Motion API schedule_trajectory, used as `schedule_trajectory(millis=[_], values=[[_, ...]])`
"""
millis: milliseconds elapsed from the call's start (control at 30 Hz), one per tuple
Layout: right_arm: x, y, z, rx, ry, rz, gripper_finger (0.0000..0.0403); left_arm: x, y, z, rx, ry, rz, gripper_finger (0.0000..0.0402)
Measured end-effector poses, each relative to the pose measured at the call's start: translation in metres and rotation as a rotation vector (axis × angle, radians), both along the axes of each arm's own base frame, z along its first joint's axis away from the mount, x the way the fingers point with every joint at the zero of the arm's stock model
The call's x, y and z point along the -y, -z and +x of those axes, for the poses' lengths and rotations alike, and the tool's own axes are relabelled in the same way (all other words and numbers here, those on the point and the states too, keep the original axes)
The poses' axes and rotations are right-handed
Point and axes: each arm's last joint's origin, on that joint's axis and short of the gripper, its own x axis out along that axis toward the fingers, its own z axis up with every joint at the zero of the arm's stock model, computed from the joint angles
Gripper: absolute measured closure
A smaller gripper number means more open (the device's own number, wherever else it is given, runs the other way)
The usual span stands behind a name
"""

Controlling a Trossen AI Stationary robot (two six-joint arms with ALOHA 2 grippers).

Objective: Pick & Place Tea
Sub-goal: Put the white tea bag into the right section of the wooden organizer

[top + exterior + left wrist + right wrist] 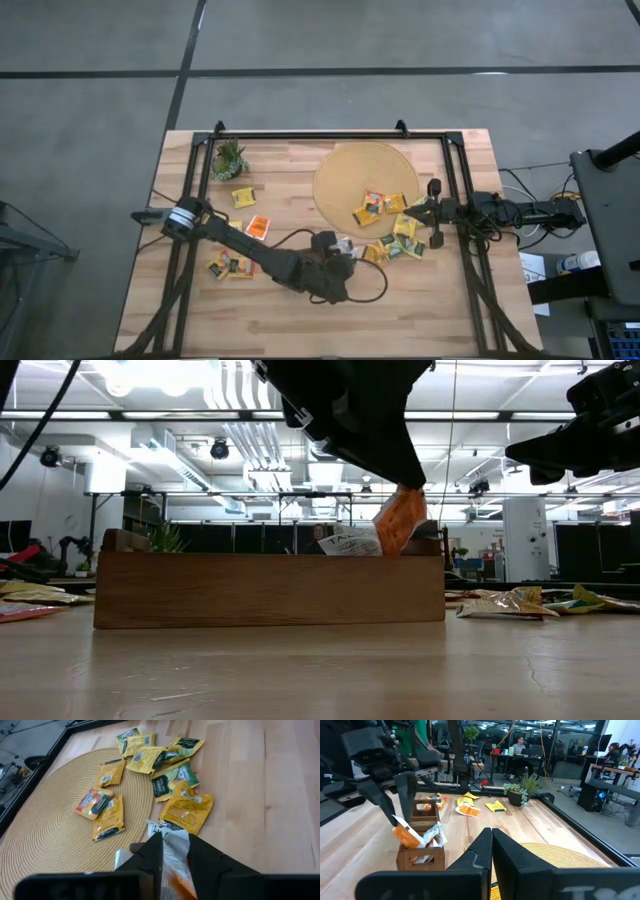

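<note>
Tea: small flat square paper sachets, mostly yellow with dark marks, a few orange; a loose cluster (170, 780) lies across the 4 o'clock edge of the round woven mat (55, 840), some on the weave, some on the wood. More sachets (232, 266) lie at the table's 8 o'clock side, with an orange one (258, 227) and a yellow one (242, 197) nearer the plant.
Held sachet: an orange-and-white sachet (398, 520) hangs in the left gripper (400, 822), its fingers pinched narrowly on the paper, over the wooden tray (270, 588), which already has a pale sachet in it.
Right gripper: right gripper (491, 840) waits at the table's 3 o'clock edge, fingers pressed together, empty.
Surface: pale wooden table (420, 310) with a black frame; a small green plant (229, 158) sits at 10 o'clock.
Room: open workshop with ceiling lights, desks and seated people beyond.
Writing: dark print on the sachets, too small to read.
</note>
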Motion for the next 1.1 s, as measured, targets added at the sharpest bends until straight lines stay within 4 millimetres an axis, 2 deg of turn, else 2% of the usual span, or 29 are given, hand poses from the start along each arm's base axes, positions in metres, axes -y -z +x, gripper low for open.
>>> schedule_trajectory(millis=[200,800,967,1100], values=[[0.0,0.0,0.0,0.0,0.0,0.0,0.0394,0.0,0.001,-0.001,-0.009,-0.007,-0.005,0.0394],[0.0,0.0,0.0,0.0,0.0,0.0,0.0394,0.01,0.0,-0.008,0.013,-0.053,0.062,0.0401],[0.0,0.0,0.0,0.0,0.0,0.0,0.0394,0.01,-0.002,-0.015,0.099,-0.04,0.039,0.0401],[0.0,0.0,0.0,0.0,0.0,0.0,0.0394,0.004,-0.005,-0.028,0.2,0.028,-0.015,0.0401]])
